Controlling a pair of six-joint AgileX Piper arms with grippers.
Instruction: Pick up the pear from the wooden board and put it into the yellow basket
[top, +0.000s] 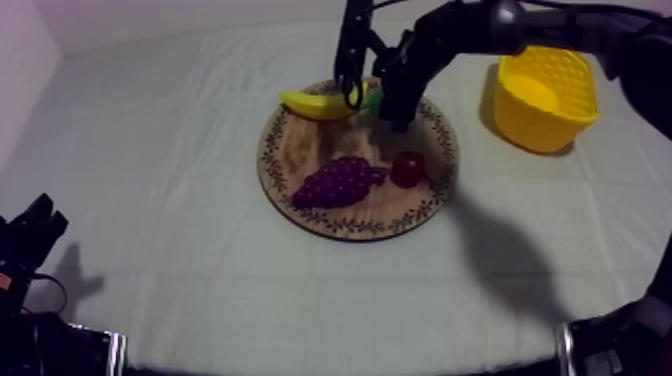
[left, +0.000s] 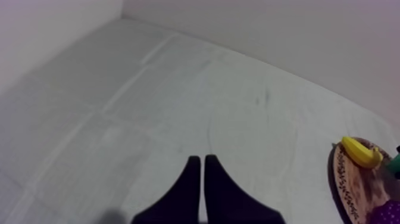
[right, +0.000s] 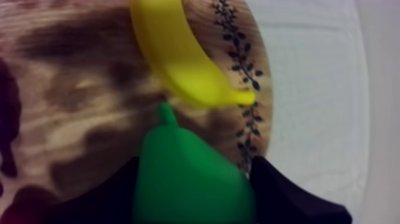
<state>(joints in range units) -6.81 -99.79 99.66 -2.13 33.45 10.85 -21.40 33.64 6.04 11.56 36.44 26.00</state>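
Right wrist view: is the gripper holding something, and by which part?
The right gripper holds the pear by its wide lower body, one jaw at each side. The left gripper, jaws shut, holds nothing.

No words, numbers, labels or signs to read anywhere. Just a leafy pattern, not letters, round the rim of the wooden board (top: 352, 228) under the right gripper (top: 396, 118).
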